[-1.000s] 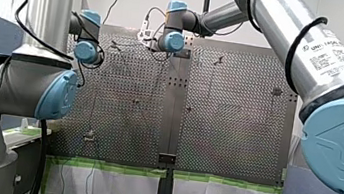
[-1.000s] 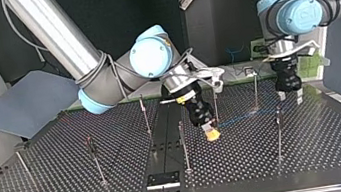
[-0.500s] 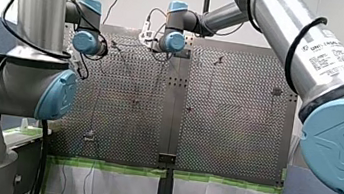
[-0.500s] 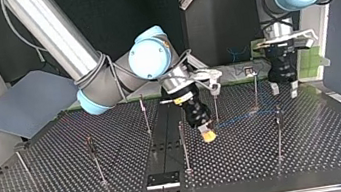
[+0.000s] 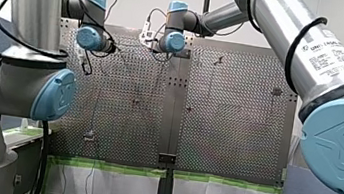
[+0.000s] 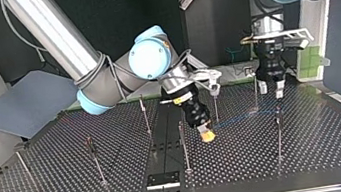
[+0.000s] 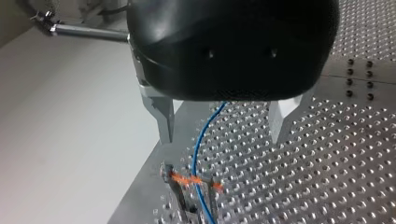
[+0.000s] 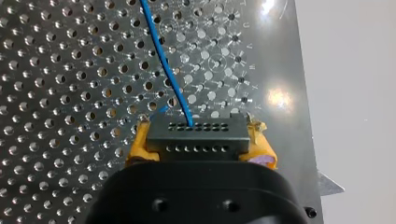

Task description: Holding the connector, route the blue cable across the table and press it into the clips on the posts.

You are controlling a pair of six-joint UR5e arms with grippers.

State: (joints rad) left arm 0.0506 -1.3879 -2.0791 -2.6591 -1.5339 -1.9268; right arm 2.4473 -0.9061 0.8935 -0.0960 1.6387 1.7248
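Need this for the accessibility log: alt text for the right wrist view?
My right gripper, yellow-padded, clamps a black rectangular connector. A thin blue cable leaves it and runs ahead across the perforated metal table.

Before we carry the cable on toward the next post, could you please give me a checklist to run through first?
1. The connector is clamped in the right tool: ok.
2. The blue cable leaves the connector without a kink: ok.
3. The left tool is open, with its fingers apart from the cable: ok.
4. The cable is fully pressed into the clip under the left tool: cannot tell.
5. The post at the top view's left carries the cable: not ok.
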